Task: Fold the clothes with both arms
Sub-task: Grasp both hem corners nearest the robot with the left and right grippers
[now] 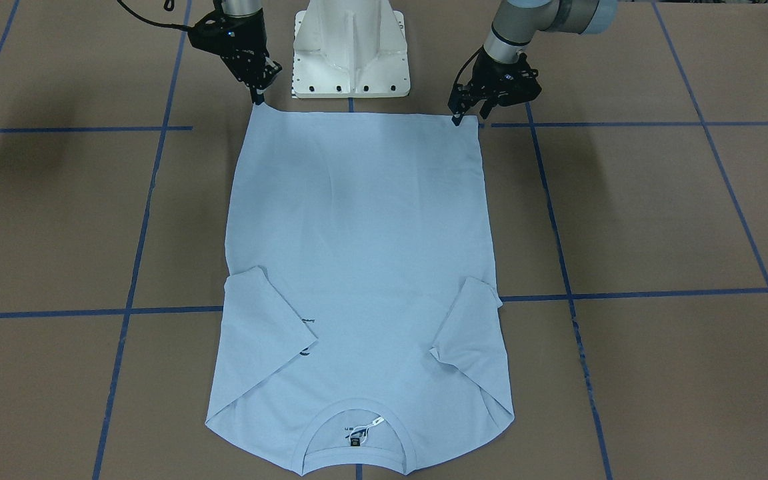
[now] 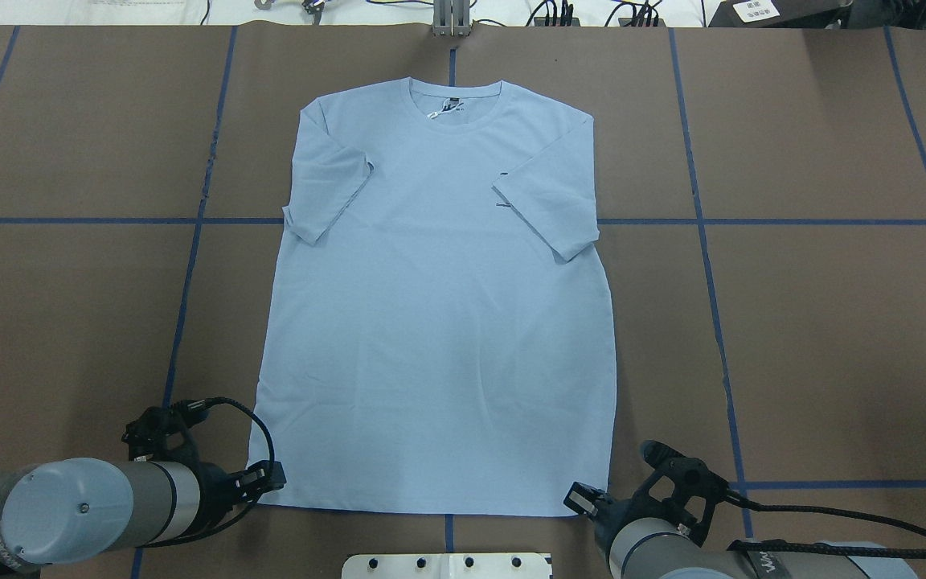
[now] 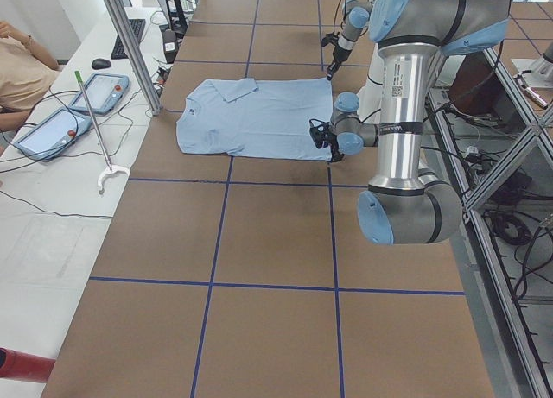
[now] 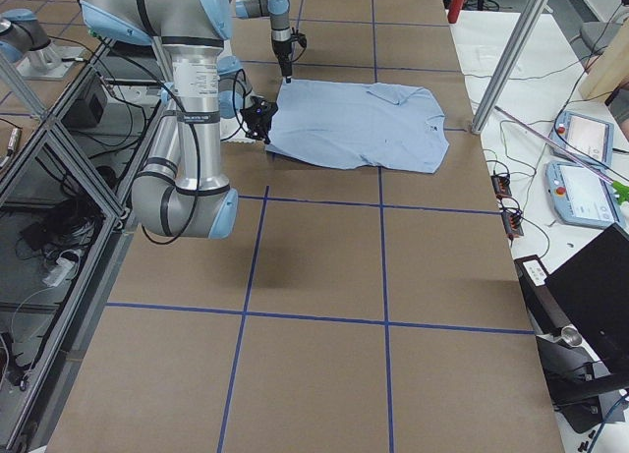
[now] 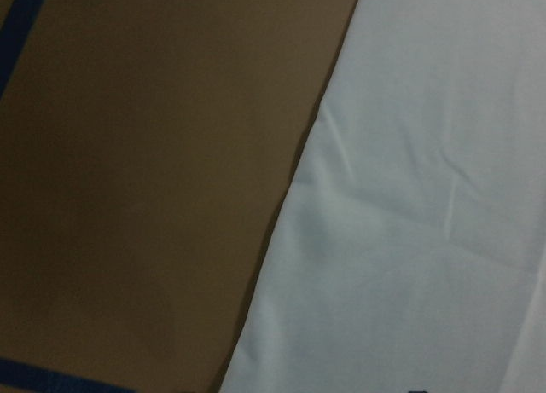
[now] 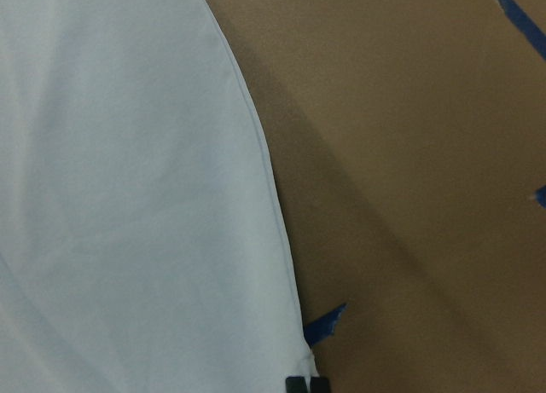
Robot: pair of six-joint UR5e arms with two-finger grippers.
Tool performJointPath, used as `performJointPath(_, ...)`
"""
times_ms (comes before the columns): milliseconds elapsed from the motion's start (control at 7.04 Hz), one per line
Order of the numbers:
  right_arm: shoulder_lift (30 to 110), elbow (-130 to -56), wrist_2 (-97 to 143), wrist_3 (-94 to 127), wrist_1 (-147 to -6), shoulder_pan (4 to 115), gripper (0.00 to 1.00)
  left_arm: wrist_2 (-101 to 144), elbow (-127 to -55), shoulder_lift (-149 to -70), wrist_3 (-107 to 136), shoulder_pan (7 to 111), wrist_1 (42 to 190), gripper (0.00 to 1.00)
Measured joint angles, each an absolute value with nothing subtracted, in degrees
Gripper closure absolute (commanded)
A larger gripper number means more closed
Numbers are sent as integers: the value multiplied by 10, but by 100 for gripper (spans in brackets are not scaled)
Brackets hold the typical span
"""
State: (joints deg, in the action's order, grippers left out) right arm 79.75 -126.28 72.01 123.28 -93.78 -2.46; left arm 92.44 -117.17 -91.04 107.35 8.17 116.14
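**Bimanual fold, hem-grasp stage.** The light blue T-shirt (image 1: 357, 220) lies flat and face-up on the brown counter (image 1: 657, 213). Its hem is toward the white pedestal base (image 1: 351, 47) and its collar (image 1: 357, 460) is at the end farthest from the robot. Both sleeves (image 1: 264, 327) are turned inward over the chest. This narrows the garment to a near rectangle, so a single lengthwise fold can follow.

The right gripper (image 1: 259, 100) and the left gripper (image 1: 457, 119) stand one at each hem corner, tips down at the cloth edge. This spacing should keep the hem taut and straight when it is raised. In the right wrist view the jaws appear clenched, tips side by side on the very corner of the hem, apparently pinching the cloth. The jaws of the left gripper are open: its wrist view shows only the shirt's edge and bare counter, but the front view shows the tips apart. The hem rests flat, with only the right gripper's corner slightly lifted.

*Judged step:* secure both corners, then carry the hem toward the collar.

*Risk:* a pinch that holds only one layer, or an uneven lift, would leave the fold skewed against the blue tape lines (image 1: 624, 293).
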Motion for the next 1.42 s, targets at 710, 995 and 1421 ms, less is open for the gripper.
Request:
performJointPath(710,797,-1263,718,1233,-938,-25,100,924,-1181,-908,1108,66,1158,100)
performJointPath(995,797,-1264,717,1233,-938,-24,100,924,-1194,-907,1108,67,1144,100)
performJointPath(1421,800,-1273,716,1233,-938,-21,100,924,-1219,-908,1109,65,1123,100)
